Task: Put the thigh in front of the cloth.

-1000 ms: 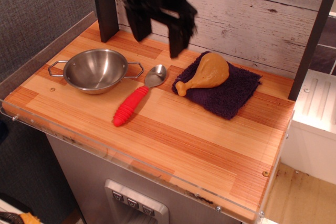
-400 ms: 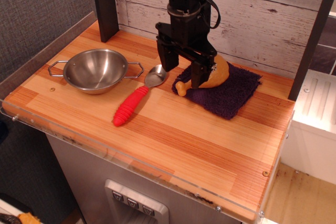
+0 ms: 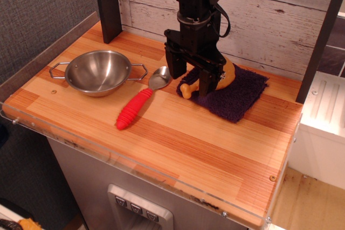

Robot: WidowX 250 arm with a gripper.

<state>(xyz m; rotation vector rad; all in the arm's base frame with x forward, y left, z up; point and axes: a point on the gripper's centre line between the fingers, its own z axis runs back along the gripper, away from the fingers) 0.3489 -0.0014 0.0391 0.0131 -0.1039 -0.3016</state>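
We see the gripper, jaws spread, straddling the thigh on the cloth.

No readable text, label, brand, number or sign shows on anything in this view

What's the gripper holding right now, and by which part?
Nothing clearly held. The gripper hangs open astride the thigh, near its narrow bone end, which lies on the cloth. Contact cannot be told.
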